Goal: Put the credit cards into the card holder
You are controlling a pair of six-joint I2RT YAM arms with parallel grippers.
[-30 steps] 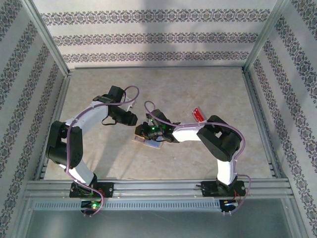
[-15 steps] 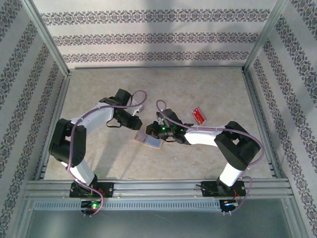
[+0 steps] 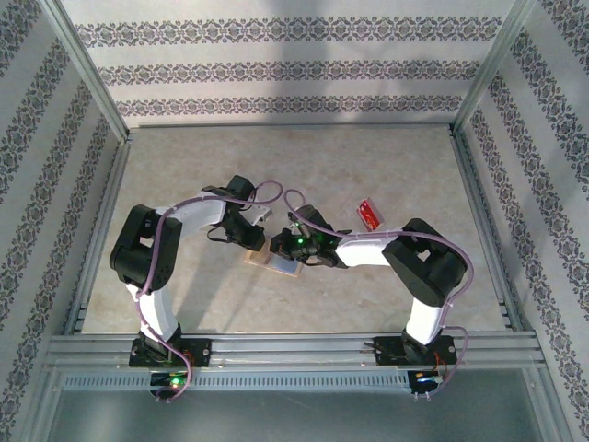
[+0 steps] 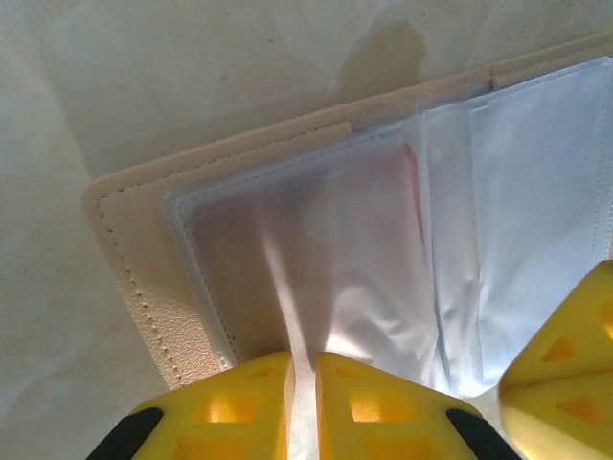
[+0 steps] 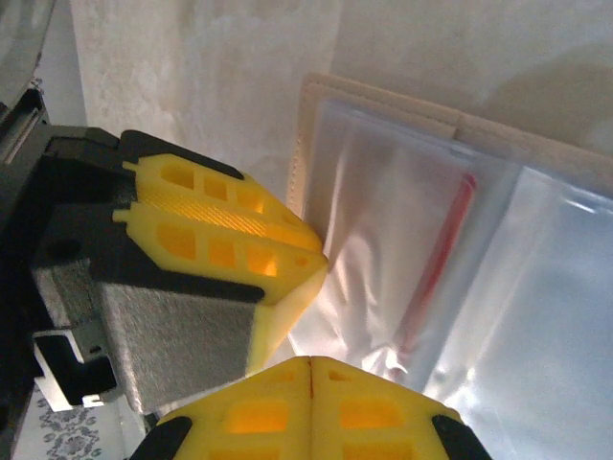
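The card holder (image 3: pixel 281 267) lies opened flat on the worktop (image 3: pixel 368 166), about midway between the 2 arms, with its clear pockets facing up and its tan stitched border showing around them. The left gripper (image 4: pixel 304 362) has its fingers almost together, nipping a thin leaf of the card holder's clear pocket sheet that runs up between them. The right gripper (image 5: pixel 308 364) has its fingers pressed flat against each other, with nothing seen between them. Their tips sit just beside the left fingers, over the same pocket sheet, and I cannot tell whether they touch it. 1 pocketed credit card (image 4: pixel 414 187) sits inside a clear pocket, showing as a red edge and a reddish blur through the plastic, near the tan border. 1 loose credit card (image 3: pixel 370 214) lies flat on the worktop to the right of the card holder, well apart from it, on the far side of the right arm's forearm.
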